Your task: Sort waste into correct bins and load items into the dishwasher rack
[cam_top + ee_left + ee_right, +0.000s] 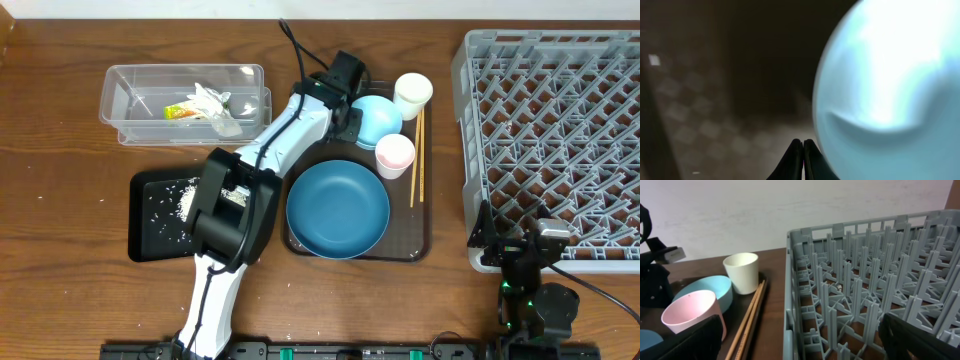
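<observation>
The counter [60, 120] is brown wood with visible grain and a dull sheen. The dishwasher rack [560, 130] is matt grey plastic. The tub [125, 85] is clear, glossy plastic, and the crumpled napkin [212, 105] looks like soft white paper. The black tray [150, 235] is matt. The serving tray [410, 235] is brown and rough-textured. The dark-blue bowl [338, 208] is smooth and satiny, the light-blue bowl [890, 75] glossy. The chopsticks [416, 160] are pale bare wood.

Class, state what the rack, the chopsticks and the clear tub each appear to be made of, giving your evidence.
Rack: likely moulded grey plastic, matt, with a uniform lattice and pegs. Chopsticks: apparently wood, pale brown and dull. Tub: probably clear plastic, glossy; its contents show through the walls.
</observation>
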Robot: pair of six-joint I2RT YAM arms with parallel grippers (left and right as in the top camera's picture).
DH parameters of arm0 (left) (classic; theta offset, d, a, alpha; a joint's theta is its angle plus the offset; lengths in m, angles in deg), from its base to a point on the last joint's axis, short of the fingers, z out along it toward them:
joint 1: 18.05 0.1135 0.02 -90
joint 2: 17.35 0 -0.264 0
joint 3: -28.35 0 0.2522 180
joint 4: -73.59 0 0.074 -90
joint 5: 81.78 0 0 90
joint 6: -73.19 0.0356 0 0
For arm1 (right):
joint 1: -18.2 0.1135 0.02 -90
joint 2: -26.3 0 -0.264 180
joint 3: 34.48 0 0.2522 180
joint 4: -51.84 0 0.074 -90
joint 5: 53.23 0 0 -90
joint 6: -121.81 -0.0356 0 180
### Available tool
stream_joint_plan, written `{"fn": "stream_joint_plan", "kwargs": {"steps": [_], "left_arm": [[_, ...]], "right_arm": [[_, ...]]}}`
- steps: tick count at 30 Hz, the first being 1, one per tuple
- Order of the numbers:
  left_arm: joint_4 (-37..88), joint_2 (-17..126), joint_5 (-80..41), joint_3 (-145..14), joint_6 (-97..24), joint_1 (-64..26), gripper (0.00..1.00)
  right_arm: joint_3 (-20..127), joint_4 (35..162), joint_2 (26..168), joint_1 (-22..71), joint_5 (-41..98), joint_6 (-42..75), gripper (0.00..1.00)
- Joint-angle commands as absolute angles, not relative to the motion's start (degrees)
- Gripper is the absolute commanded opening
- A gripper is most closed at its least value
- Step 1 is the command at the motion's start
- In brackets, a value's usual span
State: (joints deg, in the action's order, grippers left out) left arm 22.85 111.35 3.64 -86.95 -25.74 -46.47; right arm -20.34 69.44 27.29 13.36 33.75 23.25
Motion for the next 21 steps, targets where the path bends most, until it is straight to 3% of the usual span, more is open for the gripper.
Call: {"fn": "stream_joint_plan", "kwargs": {"steps": [1, 7, 9, 10, 18, 21], "left_arm": [[22.8, 109.5, 1.4, -86.9, -25.0, -47.6, 0.06], [22.2, 104.3, 11.0, -86.9, -25.0, -47.5, 0.07], [21.3, 102.6, 15.6, -86.9, -25.0, -47.4, 0.17], [20.8, 102.0, 16.8, -86.9, -25.0, -47.4, 0.26], [16.7, 95.6, 22.9, -86.9, -25.0, -47.4, 0.36], [16.2, 92.0, 22.9, -86.9, -25.0, -47.2, 0.55]], "right_arm": [[-20.4, 69.7, 27.0, 14.8, 33.4, 22.8, 0.99], [-20.4, 69.7, 27.0, 14.8, 33.4, 22.8, 0.99], [-20.4, 69.7, 27.0, 14.8, 33.4, 22.8, 0.99], [-20.4, 69.7, 27.0, 14.8, 33.4, 22.8, 0.99], [-20.4, 69.7, 27.0, 14.8, 33.4, 22.8, 0.99], [-20.4, 69.7, 27.0, 14.8, 33.4, 22.8, 0.99]]}}
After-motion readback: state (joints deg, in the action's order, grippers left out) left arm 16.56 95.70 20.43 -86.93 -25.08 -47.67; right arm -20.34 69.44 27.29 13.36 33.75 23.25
